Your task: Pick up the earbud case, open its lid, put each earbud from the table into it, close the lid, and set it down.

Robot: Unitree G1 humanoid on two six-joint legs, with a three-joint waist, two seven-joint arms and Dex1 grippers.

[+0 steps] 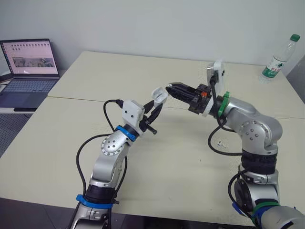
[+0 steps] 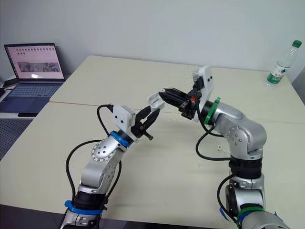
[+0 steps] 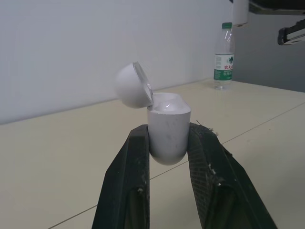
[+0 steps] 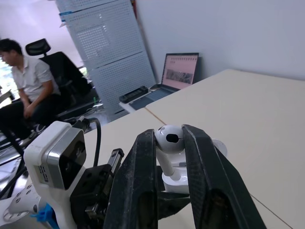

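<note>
Earbud case (image 3: 167, 131), white rounded plastic with its domed lid (image 3: 133, 86) flipped open, sits pinched between the left gripper's (image 1: 156, 106) black fingers at frame centre, above the beige table (image 1: 95, 81). The right gripper (image 1: 170, 88) pinches a white earbud (image 4: 169, 142) just beside it. The earbud should go in stem-first, lined up with its socket, slowly.

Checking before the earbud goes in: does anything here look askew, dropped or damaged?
Nothing stands out. The earbud case is held squarely in the left gripper with its lid hinged open. The right gripper holds an earbud stem-first at the opening, and the water bottle stands upright.
</note>
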